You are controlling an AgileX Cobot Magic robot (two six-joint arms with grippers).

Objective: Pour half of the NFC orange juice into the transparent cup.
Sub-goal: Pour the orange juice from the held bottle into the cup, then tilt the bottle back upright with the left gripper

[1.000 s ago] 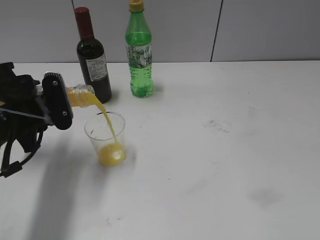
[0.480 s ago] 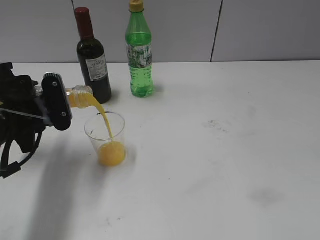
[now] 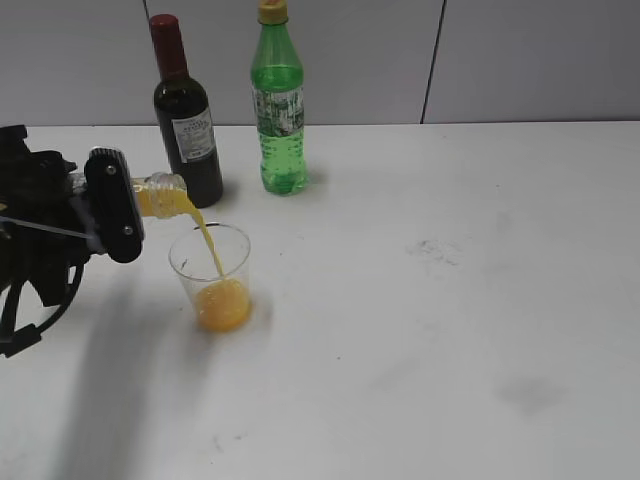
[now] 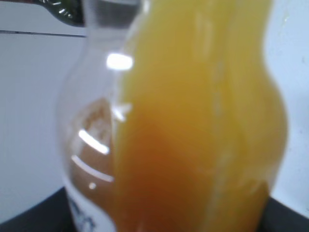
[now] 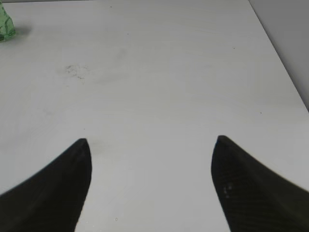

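Observation:
My left gripper is shut on the NFC orange juice bottle and holds it tipped on its side, mouth to the right, above the transparent cup. A thin stream of juice runs from the mouth into the cup, which holds orange juice in its lower part. In the left wrist view the bottle fills the frame, juice on the right, clear wall on the left. My right gripper is open and empty over bare table; it is out of the exterior view.
A dark wine bottle with red cap and a green soda bottle with yellow cap stand upright behind the cup near the wall. The green bottle's base shows in the right wrist view. White table.
The juice level in the cup has risen a little. The stream has thinned slightly. The left gripper and bottle have hardly moved.

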